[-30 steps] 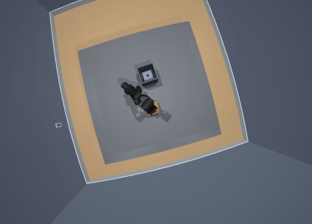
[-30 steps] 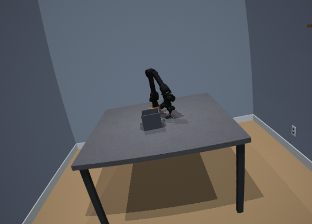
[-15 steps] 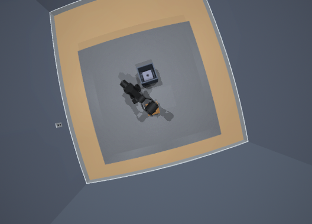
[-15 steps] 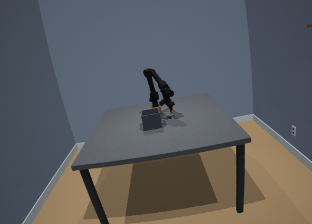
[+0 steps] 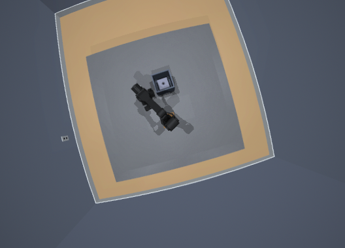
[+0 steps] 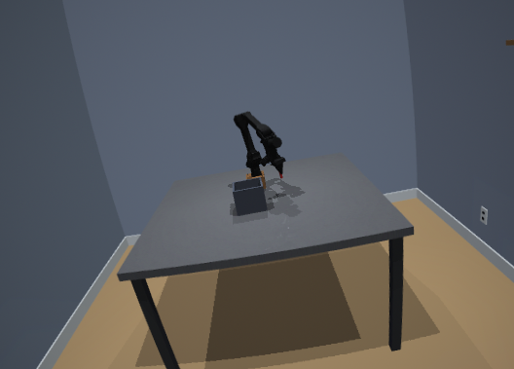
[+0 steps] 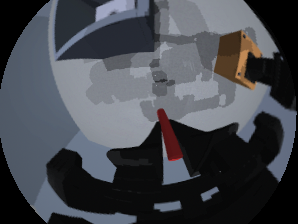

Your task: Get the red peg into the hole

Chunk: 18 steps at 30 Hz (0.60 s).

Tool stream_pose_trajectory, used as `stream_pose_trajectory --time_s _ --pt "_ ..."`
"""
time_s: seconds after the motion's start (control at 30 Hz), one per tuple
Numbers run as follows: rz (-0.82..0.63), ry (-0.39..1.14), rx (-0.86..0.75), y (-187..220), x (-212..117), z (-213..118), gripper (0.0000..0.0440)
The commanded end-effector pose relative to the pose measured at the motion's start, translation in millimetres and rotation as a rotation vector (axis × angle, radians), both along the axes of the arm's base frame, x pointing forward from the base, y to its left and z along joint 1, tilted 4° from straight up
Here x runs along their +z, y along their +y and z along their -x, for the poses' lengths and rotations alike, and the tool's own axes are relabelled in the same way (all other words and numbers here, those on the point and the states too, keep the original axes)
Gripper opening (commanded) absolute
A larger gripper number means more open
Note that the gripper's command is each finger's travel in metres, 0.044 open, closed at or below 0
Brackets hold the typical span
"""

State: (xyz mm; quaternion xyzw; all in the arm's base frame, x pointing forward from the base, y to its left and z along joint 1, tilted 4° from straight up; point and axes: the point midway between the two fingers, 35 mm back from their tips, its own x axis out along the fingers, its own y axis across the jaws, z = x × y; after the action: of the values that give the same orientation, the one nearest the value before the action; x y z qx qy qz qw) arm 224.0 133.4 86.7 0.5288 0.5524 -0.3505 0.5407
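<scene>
The red peg (image 6: pixel 280 176) (image 7: pixel 172 142) is held between the fingers of my gripper (image 6: pixel 280 172) (image 7: pixel 163 123), which is shut on it. The peg's lower end sticks out past the fingertips, and it hangs above the table. In the top view the arm hides the peg and fingers. The open box (image 5: pixel 166 91) (image 6: pixel 250 201) (image 7: pixel 105 42) is dark blue-grey and stands upright. The gripper is outside the box. A pale plate (image 5: pixel 159 86) (image 7: pixel 115 11) lies at its bottom, with a dark hole (image 5: pixel 163 83) near the plate's middle.
The grey table (image 5: pixel 202 87) (image 6: pixel 336 217) carries the box and the arm. An orange block (image 6: pixel 263 181) (image 7: pixel 231 57) is at the arm's foot, behind the box in the exterior view. The box walls rise well above the plate. Arm shadows fall beside the box.
</scene>
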Motion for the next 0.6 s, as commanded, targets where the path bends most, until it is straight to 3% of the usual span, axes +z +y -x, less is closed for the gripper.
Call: stream_pose_trajectory --time_s 0.0,0.57 --pt "0.005 -0.042 0.009 -5.2 15.7 -7.8 0.0" --pt "0.1 -0.143 -0.003 -57.4 68.3 -36.1 0.0"
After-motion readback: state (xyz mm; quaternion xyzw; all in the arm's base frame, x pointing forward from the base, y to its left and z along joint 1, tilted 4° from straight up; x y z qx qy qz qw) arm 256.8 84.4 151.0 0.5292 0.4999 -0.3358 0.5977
